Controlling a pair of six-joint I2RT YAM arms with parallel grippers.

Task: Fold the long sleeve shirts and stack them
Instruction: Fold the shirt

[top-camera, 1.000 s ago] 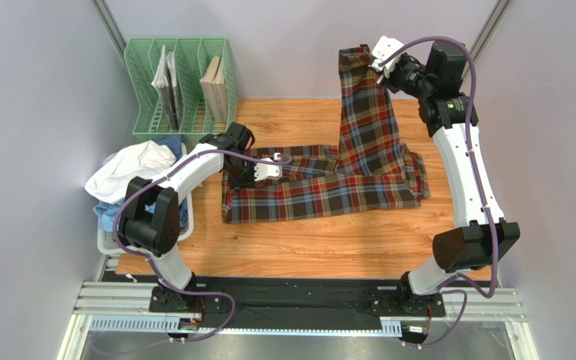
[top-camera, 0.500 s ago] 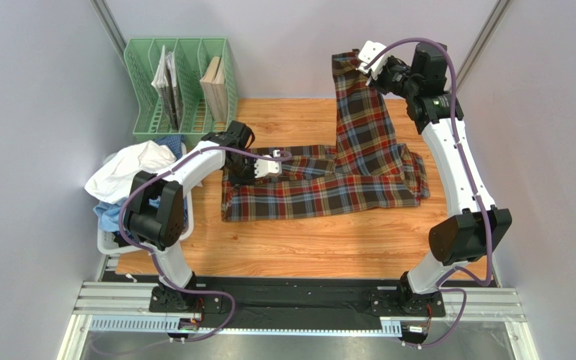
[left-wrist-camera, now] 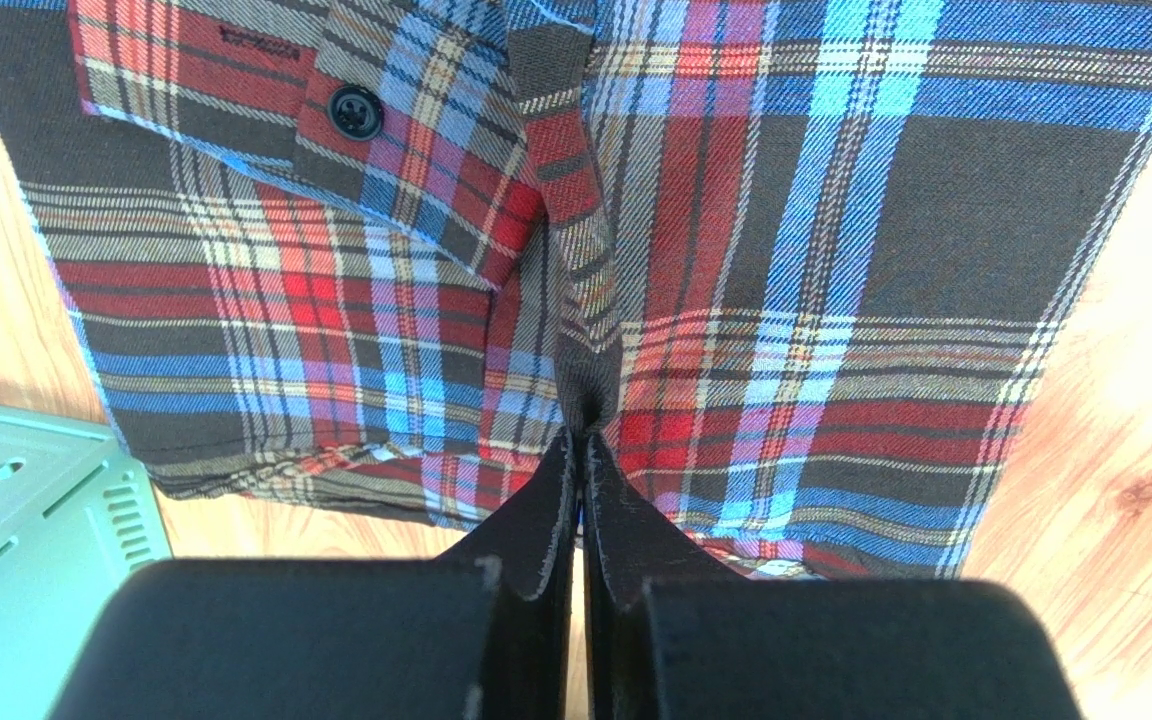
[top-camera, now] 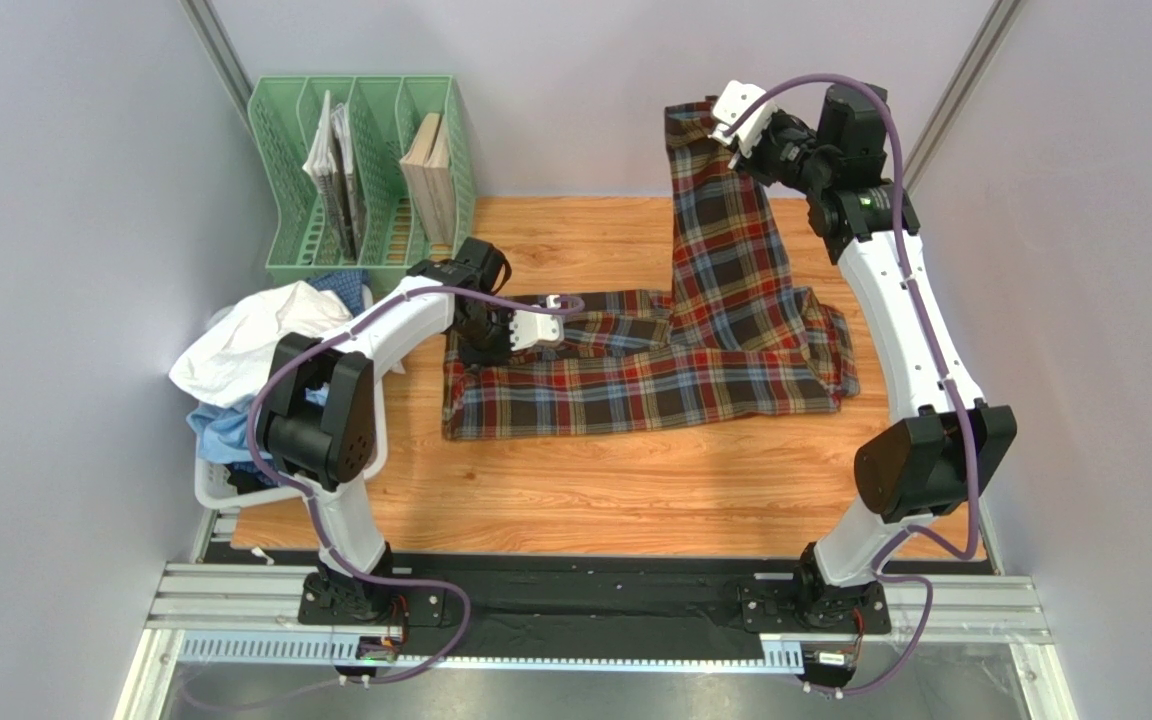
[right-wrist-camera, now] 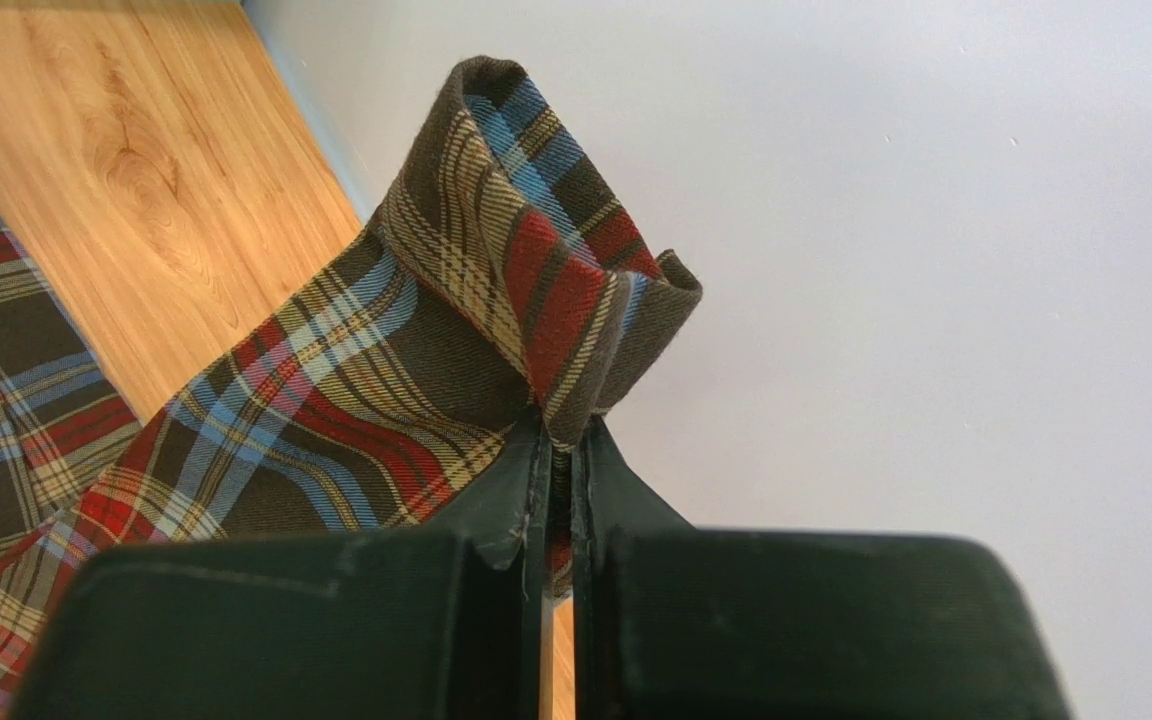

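Observation:
The tartan shirt lies folded across the middle of the wooden table. One sleeve is lifted up toward the back wall. My right gripper is shut on the sleeve's cuff, high above the table's far edge. My left gripper is shut on a pinch of the shirt's cloth near its left end, low on the table. A white shirt and a light blue shirt are heaped in a basket at the left.
A green file rack with books stands at the back left. The white basket sits on the table's left end. Grey walls close in the back and both sides. Bare wood runs in front of the shirt.
My right gripper has carried the sleeve cuff a little to the left and held it high. My left gripper has stayed on the shirt.

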